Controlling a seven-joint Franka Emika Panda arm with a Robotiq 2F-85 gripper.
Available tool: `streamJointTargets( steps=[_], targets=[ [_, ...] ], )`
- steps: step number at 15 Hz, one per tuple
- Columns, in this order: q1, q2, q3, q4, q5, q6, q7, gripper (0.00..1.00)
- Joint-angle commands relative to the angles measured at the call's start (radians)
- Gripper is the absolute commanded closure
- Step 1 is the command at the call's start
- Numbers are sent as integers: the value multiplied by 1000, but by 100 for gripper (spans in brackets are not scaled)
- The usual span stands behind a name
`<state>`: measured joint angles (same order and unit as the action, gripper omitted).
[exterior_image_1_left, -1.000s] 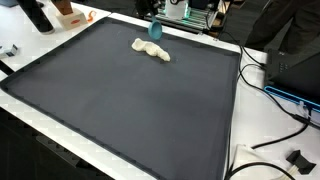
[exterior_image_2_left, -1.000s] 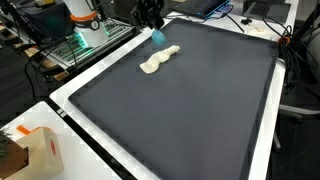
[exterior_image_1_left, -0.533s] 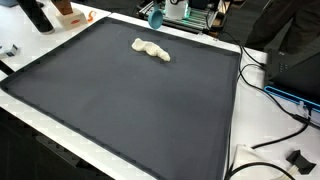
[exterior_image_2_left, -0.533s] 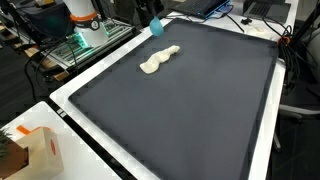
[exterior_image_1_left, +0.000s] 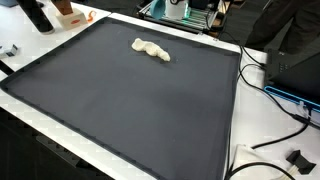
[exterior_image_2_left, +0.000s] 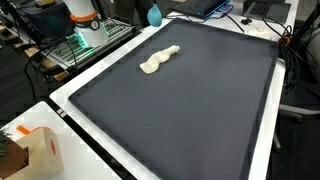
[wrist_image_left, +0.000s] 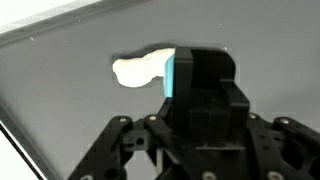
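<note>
Broad dark grey rectangular mat (exterior_image_1_left: 130, 110), flat on a white-topped table (exterior_image_1_left: 248, 100) and filling most of both exterior views. Off one side of the mat in an exterior view, loose black cables (exterior_image_1_left: 283, 135) trailing over the white tabletop. At the near corner in an exterior view, an orange-and-white cardboard box (exterior_image_2_left: 42, 150), standing off the mat. Beyond the far edge, a white cylindrical post with an orange band (exterior_image_2_left: 80, 14). Next in size, the black Robotiq gripper (wrist_image_left: 185, 80), taking up the lower half of the wrist view and looking down on the mat; out of frame in both exterior views, apart from what it carries. Closed down on a small teal spoon (wrist_image_left: 178, 75), with a black finger pad pressed flat against one face and nothing else in the grasp. Same teal spoon (exterior_image_2_left: 154, 15) up in the air at the top edge of an exterior view, clear of the mat and above its far rim. On the mat near that far rim, a cream-coloured lumpy elongated piece of soft material (exterior_image_1_left: 152, 48), lying flat and alone, well apart from the box and the cables. In the wrist view, shows just behind the teal spoon (wrist_image_left: 143, 68), partly hidden by it and by the finger, not touching either. Between the cream piece and the lifted spoon, only open grey mat.
</note>
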<state>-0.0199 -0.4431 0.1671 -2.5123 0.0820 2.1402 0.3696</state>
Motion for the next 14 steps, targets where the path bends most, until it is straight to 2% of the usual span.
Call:
streamJointTargets(
  steps=[1, 5, 6, 12, 13, 14],
  targets=[
    [4, -9, 15, 37, -51, -66, 52, 75],
    [12, -10, 20, 70, -57, -132, 56, 75],
    [18, 1, 2, 57, -29, -94, 27, 50],
    [19, 1, 4, 68, -32, -106, 29, 50],
    [-13, 10, 38, 70, -95, -93, 118, 75],
    [-32, 12, 65, 66, -149, -56, 187, 75]
  ],
)
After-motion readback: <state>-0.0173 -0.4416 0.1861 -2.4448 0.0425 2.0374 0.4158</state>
